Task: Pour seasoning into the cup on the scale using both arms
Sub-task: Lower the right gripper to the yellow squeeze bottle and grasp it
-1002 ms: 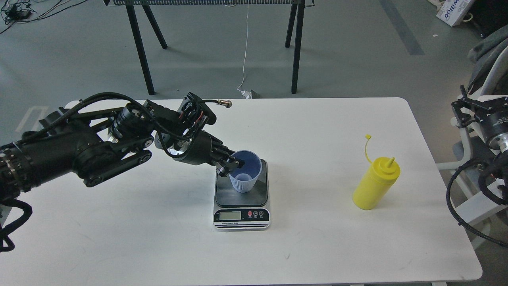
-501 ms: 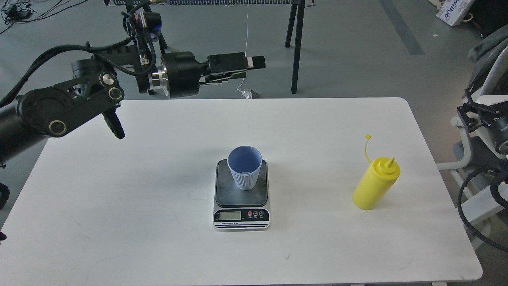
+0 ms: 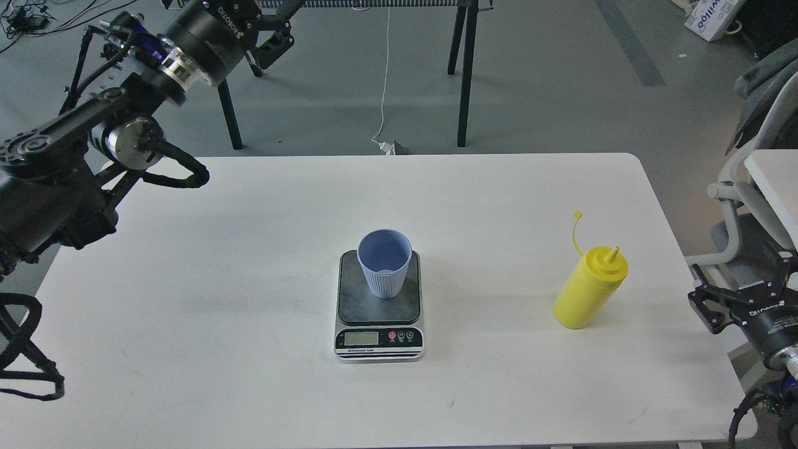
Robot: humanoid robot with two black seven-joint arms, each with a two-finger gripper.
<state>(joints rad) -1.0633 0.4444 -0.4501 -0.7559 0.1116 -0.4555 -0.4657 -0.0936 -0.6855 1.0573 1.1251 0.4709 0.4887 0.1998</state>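
The light-blue ribbed cup stands upright on the dark top plate of the scale, mid-table, with nothing holding it. The yellow squeeze bottle stands upright at the right of the table, its cap hanging off on the tether. My left gripper is raised high at the top left, far behind the table edge, fingers spread and empty. My right gripper is low at the right edge of the view, beyond the table's right side, open and empty, to the right of the bottle.
The white table holds only the scale, cup and bottle. Black trestle legs stand on the floor behind it. A grey chair stands at the right, close to my right arm.
My left gripper let go of the cup on the scale and swung up and back to the top left. My right gripper dropped lower beside the table's right edge.
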